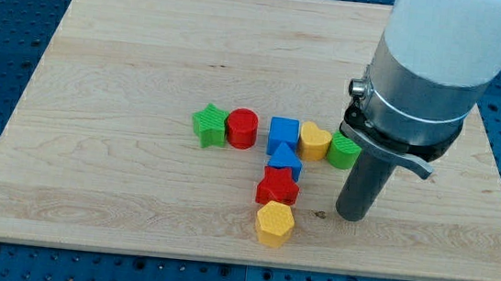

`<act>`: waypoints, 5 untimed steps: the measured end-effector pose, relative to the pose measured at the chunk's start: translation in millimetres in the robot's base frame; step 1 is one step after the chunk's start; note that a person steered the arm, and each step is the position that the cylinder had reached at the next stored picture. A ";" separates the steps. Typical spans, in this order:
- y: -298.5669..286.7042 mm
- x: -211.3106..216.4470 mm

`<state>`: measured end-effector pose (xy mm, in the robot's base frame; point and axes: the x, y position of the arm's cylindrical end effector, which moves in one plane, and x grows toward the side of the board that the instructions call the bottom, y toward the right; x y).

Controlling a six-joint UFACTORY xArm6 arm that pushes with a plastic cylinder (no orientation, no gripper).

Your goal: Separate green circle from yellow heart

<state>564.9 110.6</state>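
The green circle (343,151) lies right of the board's centre, touching the right side of the yellow heart (314,141). The arm partly covers the circle's right edge. My tip (351,216) rests on the board just below and slightly right of the green circle, a short gap from it. The yellow heart touches the blue square (283,133) on its left.
A green star (208,123) and a red cylinder (242,128) stand left of the blue square. Below the square, a blue triangle (285,160), a red star (277,187) and a yellow hexagon (274,223) form a column. The wooden board (116,192) is ringed by blue table.
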 end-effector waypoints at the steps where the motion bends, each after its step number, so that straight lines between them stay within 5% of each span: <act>1: -0.8 -0.6; 5: -1.7 -32.6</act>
<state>532.3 108.9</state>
